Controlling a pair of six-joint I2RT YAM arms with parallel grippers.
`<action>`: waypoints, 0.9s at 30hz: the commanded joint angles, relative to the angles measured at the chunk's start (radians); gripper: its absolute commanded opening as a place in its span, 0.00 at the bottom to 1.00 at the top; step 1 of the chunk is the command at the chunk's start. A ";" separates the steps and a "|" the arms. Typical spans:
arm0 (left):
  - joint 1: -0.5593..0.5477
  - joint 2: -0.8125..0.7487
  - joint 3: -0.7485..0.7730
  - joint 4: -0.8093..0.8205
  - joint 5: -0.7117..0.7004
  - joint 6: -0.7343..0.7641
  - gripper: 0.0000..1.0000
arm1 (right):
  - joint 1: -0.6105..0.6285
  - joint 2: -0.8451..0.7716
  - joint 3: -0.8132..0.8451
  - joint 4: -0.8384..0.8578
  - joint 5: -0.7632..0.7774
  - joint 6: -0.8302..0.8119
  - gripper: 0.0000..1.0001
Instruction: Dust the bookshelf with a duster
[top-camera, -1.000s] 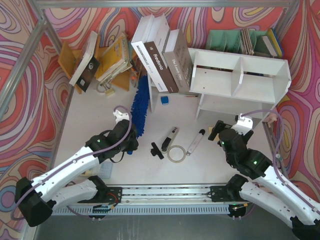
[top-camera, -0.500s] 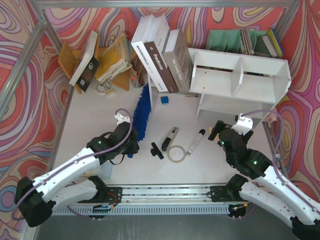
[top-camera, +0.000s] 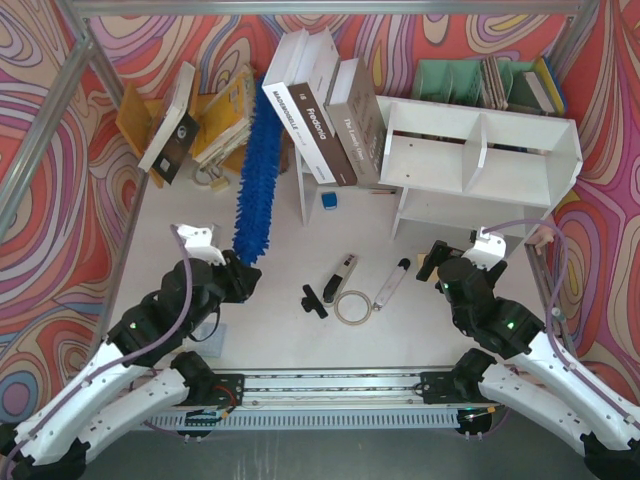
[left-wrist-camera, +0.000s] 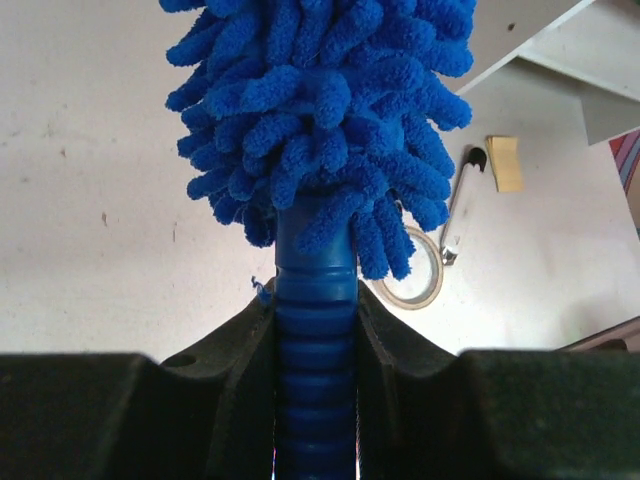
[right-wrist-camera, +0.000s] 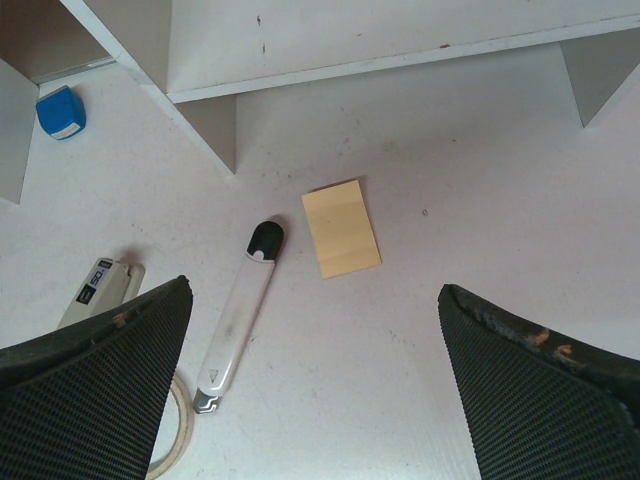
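L tool (left-wrist-camera: 315, 305) clamped tight on ribbed blue handle (left-wrist-camera: 315, 390) of duster (top-camera: 258, 180), shaggy head held up in the air right beside left side of bookshelf (top-camera: 480, 150); R tool (right-wrist-camera: 315, 295) spread wide, holding nothing, over table (right-wrist-camera: 480, 200) just in front of bookshelf, near yellow notepad (right-wrist-camera: 341, 228) & white marker (right-wrist-camera: 240, 310).

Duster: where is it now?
In the top view the duster is left of centre, handle clamped in the left hand, head pointing away beside the leaning books, right beside the left side of the bookshelf.
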 joint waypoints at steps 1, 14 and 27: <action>-0.001 -0.002 0.015 0.065 -0.016 0.049 0.00 | -0.001 0.001 -0.001 0.003 0.021 0.001 0.99; -0.002 0.155 -0.110 0.178 0.199 -0.012 0.00 | -0.001 0.015 -0.006 0.004 0.023 0.004 0.99; -0.003 0.284 -0.302 0.264 0.173 -0.083 0.00 | -0.002 0.017 -0.006 0.004 0.020 0.003 0.99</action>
